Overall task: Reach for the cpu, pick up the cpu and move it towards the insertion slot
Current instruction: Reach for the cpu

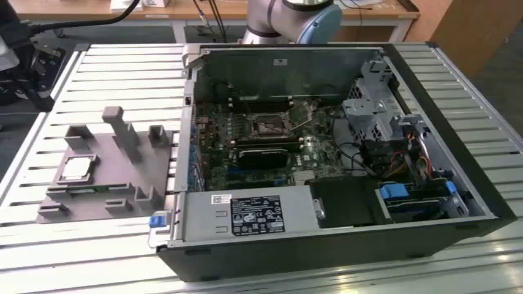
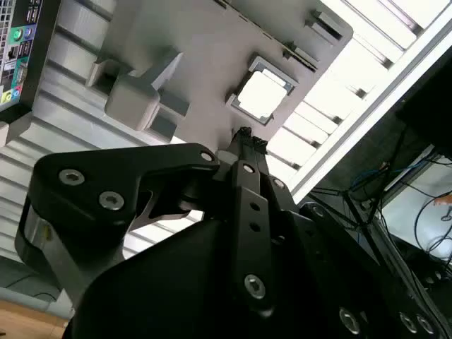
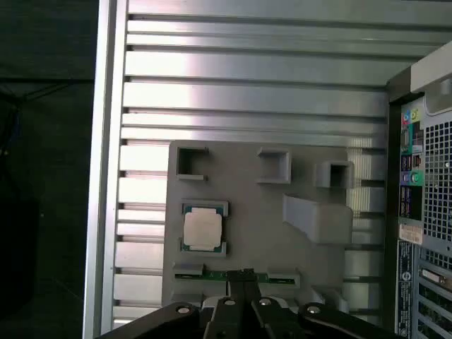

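Reach step: cpu (image 1: 78,168) lies flat in the grey holder (image 1: 114,179) at the exterior view's left, and the gripper (image 3: 244,274) is clear of it with jaws pinched together empty, so I'd spread them and square up to the chip's edges.

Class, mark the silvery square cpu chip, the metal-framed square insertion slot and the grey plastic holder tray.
silvery square cpu (image 3: 203,228): first wrist view, middle of its metal top.
metal-framed insertion slot (image 1: 267,127): exterior view, its dark centre.
grey holder tray (image 1: 106,171): exterior view, bare flat floor.
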`<state>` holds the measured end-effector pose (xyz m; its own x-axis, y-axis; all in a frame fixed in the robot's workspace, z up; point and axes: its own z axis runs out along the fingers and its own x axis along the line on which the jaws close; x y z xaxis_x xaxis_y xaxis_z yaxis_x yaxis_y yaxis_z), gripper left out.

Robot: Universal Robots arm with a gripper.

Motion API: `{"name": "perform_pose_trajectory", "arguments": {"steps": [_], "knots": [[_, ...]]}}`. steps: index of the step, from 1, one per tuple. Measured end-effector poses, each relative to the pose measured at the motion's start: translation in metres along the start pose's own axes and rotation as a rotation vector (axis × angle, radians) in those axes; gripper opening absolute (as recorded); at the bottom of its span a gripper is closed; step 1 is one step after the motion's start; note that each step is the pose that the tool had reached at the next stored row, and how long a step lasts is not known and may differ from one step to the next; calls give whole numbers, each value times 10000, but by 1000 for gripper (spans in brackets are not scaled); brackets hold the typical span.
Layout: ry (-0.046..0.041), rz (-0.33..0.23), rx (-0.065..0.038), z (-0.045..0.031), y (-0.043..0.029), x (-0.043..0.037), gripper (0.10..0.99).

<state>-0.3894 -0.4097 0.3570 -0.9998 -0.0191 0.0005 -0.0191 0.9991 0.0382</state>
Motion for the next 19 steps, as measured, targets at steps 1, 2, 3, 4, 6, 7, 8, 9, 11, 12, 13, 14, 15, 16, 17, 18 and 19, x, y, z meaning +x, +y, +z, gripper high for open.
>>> {"name": "perform_pose_trajectory", "arguments": {"steps": [1, 2, 3, 4, 6, 7, 8, 9, 11, 12, 13, 14, 15, 16, 17, 18, 19], "knots": [[0, 0, 0, 0, 0, 0, 106], [1, 0, 0, 0, 0, 0, 106], [0, 0, 0, 0, 0, 0, 106], [0, 0, 0, 0, 0, 0, 106], [1, 0, 1, 0, 0, 1, 106], [1, 0, 1, 1, 0, 7, 106], [2, 2, 0, 2, 1, 19, 106], [1, 1, 1, 5, 1, 35, 106], [2, 1, 1, 12, 1, 77, 106], [1, 0, 1, 16, 1, 96, 106], [1, 0, 0, 21, 1, 115, 106], [1, 0, 0, 26, 1, 136, 106], [0, 0, 0, 32, 0, 159, 106], [-1, 0, -1, 38, -1, 182, 106], [0, 0, 0, 44, -2, 199, 106], [-1, -1, -1, 54, -6, 203, 106], [0, -1, -1, 63, -12, 206, 106]]}}
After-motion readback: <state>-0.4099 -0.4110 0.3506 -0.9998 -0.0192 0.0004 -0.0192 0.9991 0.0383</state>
